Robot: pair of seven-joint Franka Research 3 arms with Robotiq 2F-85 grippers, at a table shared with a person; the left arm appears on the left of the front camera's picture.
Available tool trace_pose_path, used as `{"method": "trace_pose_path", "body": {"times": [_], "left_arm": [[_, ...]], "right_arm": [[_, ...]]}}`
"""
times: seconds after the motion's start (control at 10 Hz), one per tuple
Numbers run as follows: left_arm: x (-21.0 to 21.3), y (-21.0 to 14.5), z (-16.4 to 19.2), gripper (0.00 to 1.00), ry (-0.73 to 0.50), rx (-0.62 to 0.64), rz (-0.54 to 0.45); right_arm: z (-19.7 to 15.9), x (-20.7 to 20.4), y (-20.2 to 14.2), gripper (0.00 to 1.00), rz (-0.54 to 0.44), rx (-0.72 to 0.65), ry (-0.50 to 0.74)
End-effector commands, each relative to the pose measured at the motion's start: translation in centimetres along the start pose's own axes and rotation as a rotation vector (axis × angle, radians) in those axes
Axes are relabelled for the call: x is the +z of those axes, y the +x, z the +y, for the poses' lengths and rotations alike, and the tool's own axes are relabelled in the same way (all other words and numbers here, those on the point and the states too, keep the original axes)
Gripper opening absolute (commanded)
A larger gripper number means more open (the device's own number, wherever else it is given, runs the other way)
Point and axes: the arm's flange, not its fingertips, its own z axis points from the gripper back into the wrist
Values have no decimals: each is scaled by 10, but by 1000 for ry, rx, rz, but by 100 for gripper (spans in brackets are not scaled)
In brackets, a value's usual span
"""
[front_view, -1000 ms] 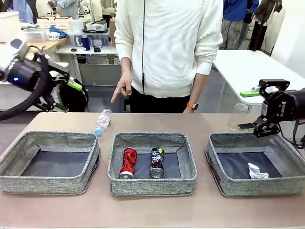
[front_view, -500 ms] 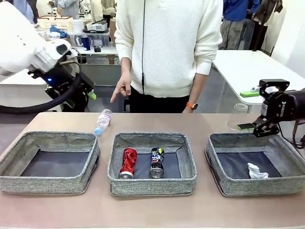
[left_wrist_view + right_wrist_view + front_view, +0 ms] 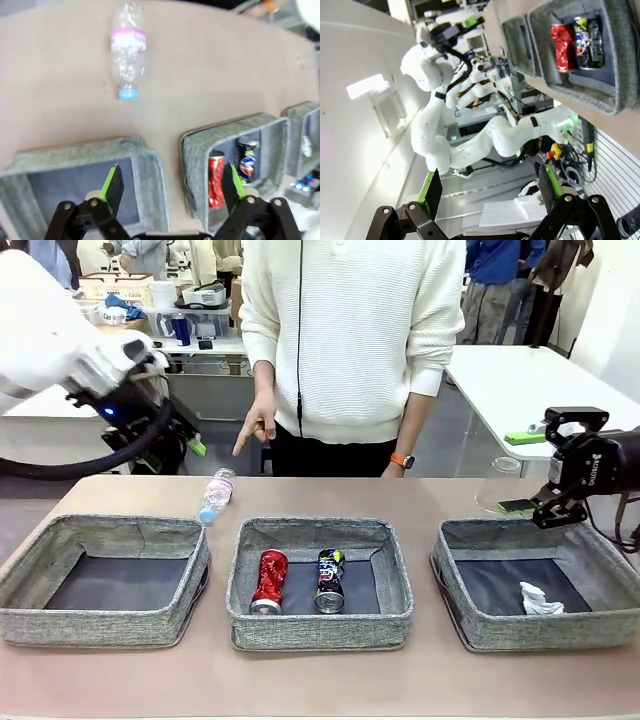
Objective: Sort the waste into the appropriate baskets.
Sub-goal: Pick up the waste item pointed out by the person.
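The left pincer [image 3: 186,449] hangs in the air over the far left part of the counter [image 3: 320,680], behind the left basket [image 3: 100,625]. Its fingers are released and wide apart, and nothing is between them. In the left wrist view this pincer [image 3: 172,182] looks down on the far wall of the left basket [image 3: 145,160].

The bottle [image 3: 215,495] lies on its side on the bare counter, behind the gap between the left basket and the middle basket [image 3: 320,630]. In the left wrist view the bottle [image 3: 128,52] has its blue cap toward the baskets and touches nothing.

The red can [image 3: 270,581] and the dark can [image 3: 329,580] lie side by side in the middle basket. The paper wad [image 3: 540,599] lies in the right basket [image 3: 540,633], near the middle of its floor.

The right pincer [image 3: 520,472] is over the far edge of the right basket, also released and holding nothing. The cup [image 3: 500,485] is on the counter just behind this basket, close to the green pads. I cannot tell if it is between the fingers or behind them.

The person [image 3: 350,340] stands at the far side. One hand [image 3: 258,428] points down with a finger, above the bottle.
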Motion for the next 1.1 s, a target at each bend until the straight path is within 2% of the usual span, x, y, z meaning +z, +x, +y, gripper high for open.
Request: {"method": "trace_pose_path", "body": {"times": [0.0,0.3,0.5,0.6,0.9,1.0], "left_arm": [[-48,52,-13,100,73,-31,81],[-93,58,-7,100,153,-18,118],[-122,58,3,100,273,-13,53],[-132,61,7,100,273,-25,19],[-169,65,17,100,242,-96,4],[-176,65,19,100,267,-89,-9]], "right_arm": [[1,-1,2,100,0,29,19],[1,-1,2,100,0,29,19],[1,-1,2,100,0,29,19],[1,-1,2,100,0,29,19],[1,-1,2,100,0,29,19],[1,-1,2,100,0,29,19]]}}
